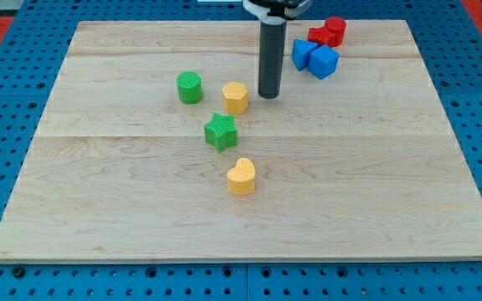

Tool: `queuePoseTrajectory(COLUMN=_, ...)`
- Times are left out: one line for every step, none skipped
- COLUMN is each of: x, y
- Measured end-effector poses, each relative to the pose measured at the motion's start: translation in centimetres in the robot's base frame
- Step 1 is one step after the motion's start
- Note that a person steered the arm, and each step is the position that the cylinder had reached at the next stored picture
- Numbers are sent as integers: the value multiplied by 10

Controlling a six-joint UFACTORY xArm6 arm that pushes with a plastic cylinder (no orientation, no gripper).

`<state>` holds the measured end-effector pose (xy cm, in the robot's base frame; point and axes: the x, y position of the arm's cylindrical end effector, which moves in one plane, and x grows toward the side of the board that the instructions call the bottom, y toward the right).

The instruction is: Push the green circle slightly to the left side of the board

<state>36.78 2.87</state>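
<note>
The green circle (189,87) stands on the wooden board (99,184) left of centre, toward the view's top. My tip (269,95) rests on the board to the right of the yellow hexagon (235,98), a small gap apart from it. The yellow hexagon lies between my tip and the green circle. A green star (220,131) sits just below the hexagon. A yellow heart (241,176) lies lower, near the board's middle.
Two blue blocks (315,58) touch each other at the view's top right, with two red blocks (329,32) just above them near the board's top edge. A blue pegboard (7,75) surrounds the board.
</note>
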Motion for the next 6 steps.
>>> queuePoseTrajectory(x=-16, y=-77)
queuePoseTrajectory(x=-16, y=-139)
queuePoseTrajectory(x=-21, y=-159)
queuePoseTrajectory(x=-26, y=-201)
queuePoseTrajectory(x=-13, y=-212)
queuePoseTrajectory(x=-30, y=-248)
